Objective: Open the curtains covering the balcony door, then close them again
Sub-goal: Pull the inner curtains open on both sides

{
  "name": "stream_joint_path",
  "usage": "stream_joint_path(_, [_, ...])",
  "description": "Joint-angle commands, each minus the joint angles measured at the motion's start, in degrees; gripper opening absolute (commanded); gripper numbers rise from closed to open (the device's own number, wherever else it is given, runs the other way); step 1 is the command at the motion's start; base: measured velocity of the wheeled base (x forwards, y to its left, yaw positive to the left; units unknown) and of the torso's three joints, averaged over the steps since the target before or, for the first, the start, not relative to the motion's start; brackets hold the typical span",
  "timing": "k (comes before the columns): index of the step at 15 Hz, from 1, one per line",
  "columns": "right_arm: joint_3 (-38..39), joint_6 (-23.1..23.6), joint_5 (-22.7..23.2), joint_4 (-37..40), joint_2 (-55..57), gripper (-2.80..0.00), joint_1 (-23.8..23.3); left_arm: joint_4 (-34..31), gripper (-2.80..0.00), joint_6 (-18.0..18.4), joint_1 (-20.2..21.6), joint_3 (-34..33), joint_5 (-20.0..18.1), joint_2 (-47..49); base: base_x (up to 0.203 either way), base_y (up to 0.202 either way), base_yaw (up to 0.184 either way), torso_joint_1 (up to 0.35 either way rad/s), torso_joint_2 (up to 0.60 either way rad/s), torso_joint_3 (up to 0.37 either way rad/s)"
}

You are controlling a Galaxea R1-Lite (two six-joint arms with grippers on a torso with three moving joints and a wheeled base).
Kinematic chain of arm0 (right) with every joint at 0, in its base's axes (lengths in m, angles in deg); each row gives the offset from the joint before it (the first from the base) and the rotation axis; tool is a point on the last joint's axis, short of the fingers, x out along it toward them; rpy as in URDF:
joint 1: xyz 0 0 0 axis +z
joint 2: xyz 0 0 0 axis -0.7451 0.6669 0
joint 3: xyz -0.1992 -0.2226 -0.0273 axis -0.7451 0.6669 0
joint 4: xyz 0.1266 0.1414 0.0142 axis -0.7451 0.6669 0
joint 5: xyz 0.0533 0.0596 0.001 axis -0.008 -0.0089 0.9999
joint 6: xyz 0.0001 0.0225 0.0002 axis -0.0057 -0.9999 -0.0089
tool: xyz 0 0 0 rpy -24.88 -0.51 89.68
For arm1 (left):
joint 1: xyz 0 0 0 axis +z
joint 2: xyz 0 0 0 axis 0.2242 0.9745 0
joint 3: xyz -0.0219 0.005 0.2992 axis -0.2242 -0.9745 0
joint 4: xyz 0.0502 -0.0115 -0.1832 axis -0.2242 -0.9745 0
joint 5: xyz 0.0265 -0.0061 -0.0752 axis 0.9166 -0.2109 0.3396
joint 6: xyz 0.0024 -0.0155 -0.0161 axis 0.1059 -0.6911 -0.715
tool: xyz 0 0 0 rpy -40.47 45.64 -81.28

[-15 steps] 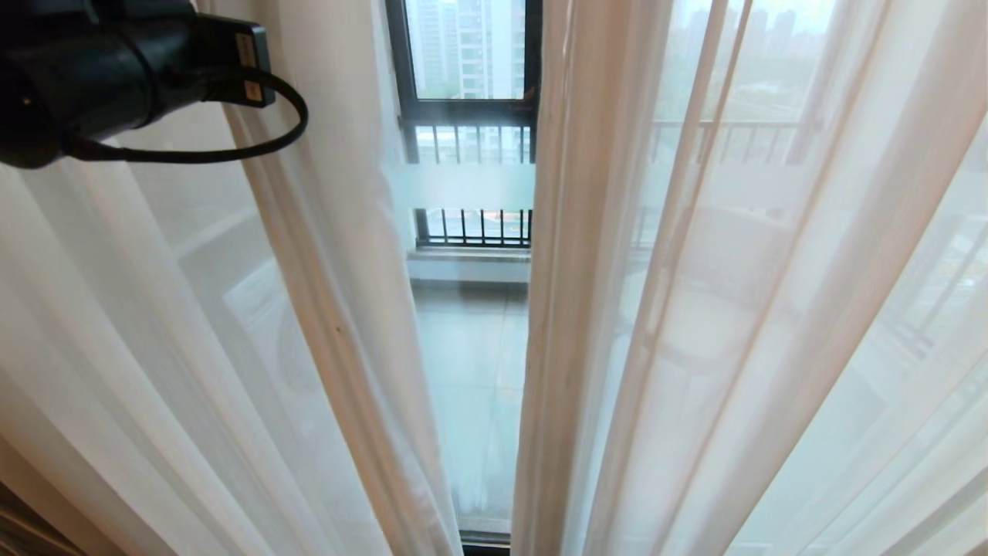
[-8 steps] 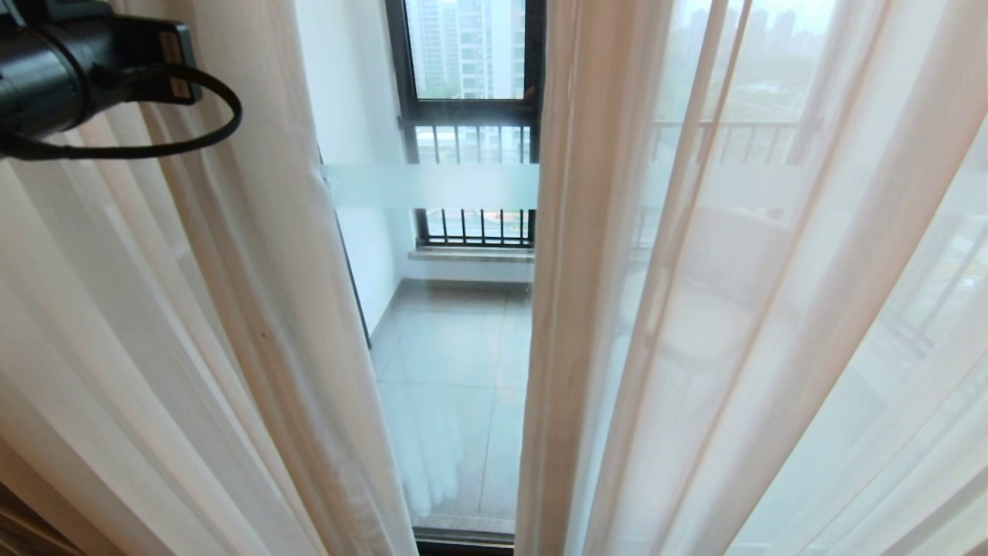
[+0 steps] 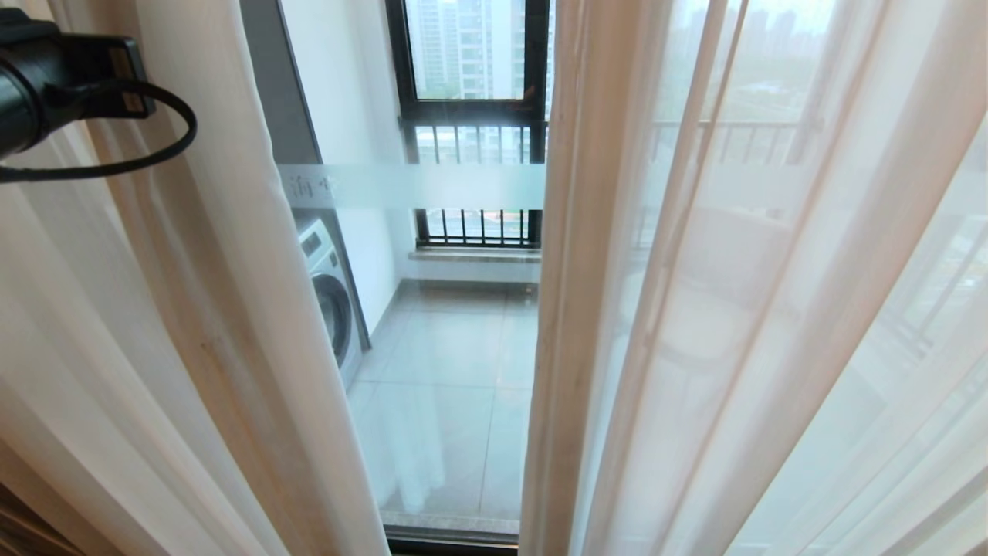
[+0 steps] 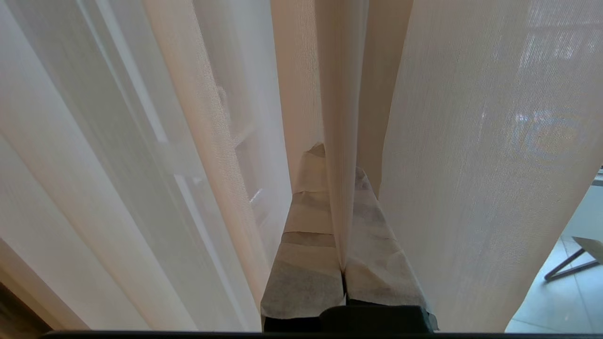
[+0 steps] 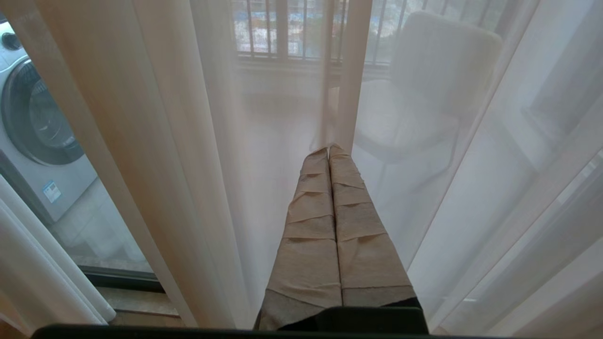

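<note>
Your left gripper (image 4: 341, 207) has its fingers (image 4: 306, 245) clamped on a fold of the sheer curtains (image 4: 337, 117), w/ the arm high at the left side. Keep that pinch firm and pull sideways, not down, so the fabric slides along the rail. Right gripper (image 5: 330, 155) waits w/ fingers pressed together on a fold of the right panel (image 3: 695, 309). Behind the gap the balcony door (image 3: 432, 185) glass shows, then a washing machine (image 3: 328, 289).

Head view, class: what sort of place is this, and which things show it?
Probably a flat, high up, facing an enclosed balcony: sheer curtains over a glass balcony door, a washing machine beyond, tower blocks outside.
</note>
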Motion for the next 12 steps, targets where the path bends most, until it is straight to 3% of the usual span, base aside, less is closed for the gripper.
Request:
stream_joint_path(1, [0.0,0.0,0.0,0.0,0.0,-2.80,0.0,0.0,-2.80,-1.7,0.9,-1.4,0.1,-0.1,0.000,0.000,0.000,0.000,0.00,0.000])
stream_joint_path(7, [0.0,0.0,0.0,0.0,0.0,-2.80,0.0,2.5,-2.80,-4.7,0.5,-2.8,-0.1,0.3,0.000,0.000,0.000,0.000,0.00,0.000])
stream_joint_path(12, [0.0,0.0,0.0,0.0,0.0,-2.80,0.0,2.6,-2.80,-4.7,0.4,-3.7,-0.1,0.1,0.000,0.000,0.000,0.000,0.00,0.000])
